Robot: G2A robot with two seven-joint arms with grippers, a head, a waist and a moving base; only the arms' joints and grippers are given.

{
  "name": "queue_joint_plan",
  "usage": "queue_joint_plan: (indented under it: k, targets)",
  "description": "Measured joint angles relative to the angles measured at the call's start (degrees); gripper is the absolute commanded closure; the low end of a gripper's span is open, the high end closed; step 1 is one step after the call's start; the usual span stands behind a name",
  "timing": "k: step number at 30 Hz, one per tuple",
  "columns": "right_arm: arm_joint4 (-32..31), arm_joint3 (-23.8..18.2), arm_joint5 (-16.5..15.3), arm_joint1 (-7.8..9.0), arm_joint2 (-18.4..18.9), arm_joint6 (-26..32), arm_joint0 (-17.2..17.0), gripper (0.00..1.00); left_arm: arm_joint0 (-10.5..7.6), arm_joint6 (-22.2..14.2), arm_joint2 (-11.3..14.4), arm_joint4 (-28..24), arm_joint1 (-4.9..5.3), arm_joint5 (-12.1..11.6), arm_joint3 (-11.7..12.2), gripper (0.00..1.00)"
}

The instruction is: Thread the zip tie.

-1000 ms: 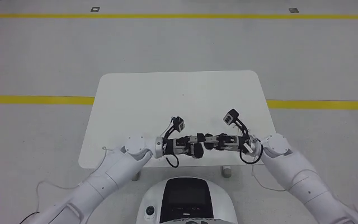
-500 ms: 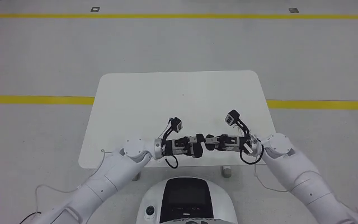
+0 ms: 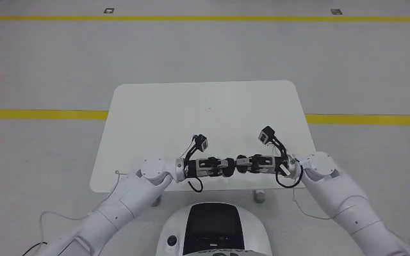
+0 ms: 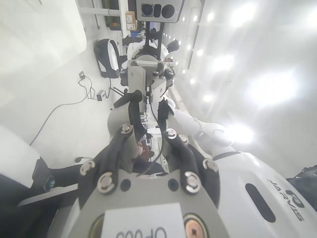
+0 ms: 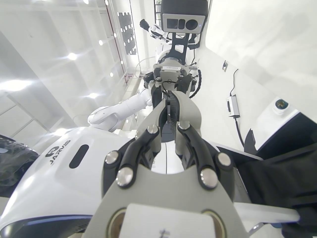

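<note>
Zip tie, right wrist view: we saw a dark ribbed strip pinched in the right end effector, its jaws drawn narrow. We judged that strip to be the tie, held in the air and aimed at the opposing arm.

Left wrist view: the left end effector faced the right one tip to tip, with a dark strip lying along one side. Whether it gripped or stood slack we could not tell.

Top view: the two met nose to nose above the near part of the white worktop.

We judged the risk plain: a slight misalignment would send the tail past the head's slot or buckle it, and a loose hold would drop the tie.
</note>
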Motion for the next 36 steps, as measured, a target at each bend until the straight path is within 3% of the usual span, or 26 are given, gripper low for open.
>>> queue_joint_plan:
  k: [7, 17, 21, 27, 36]
  targets:
    - [-0.79, 0.12, 0.60, -0.11, 0.30, 1.10, 0.27, 1.00, -0.12, -0.30, -0.03, 0.48, 0.02, 1.01, 0.28, 0.82]
    - [-2.40, 0.97, 2.02, -0.46, -0.23, 2.95, 1.42, 1.00, -0.41, -0.82, 0.06, 0.75, -0.06, 2.04, 0.66, 0.93]
    - [-2.69, 1.51, 2.31, -0.61, -0.39, 3.40, 1.76, 1.00, -0.52, -0.92, 0.16, 0.84, -0.13, 2.25, 0.92, 0.93]
    - [-2.91, 2.10, 2.39, -0.85, -0.69, 4.13, 2.17, 1.00, -0.71, -0.96, 0.26, 0.69, -0.26, 2.40, 1.29, 0.85]
    - [-3.34, 3.00, 2.54, -1.18, -1.10, 5.02, 2.65, 1.00, -1.00, -1.65, 0.40, 0.06, -0.46, 2.41, 2.04, 0.85]
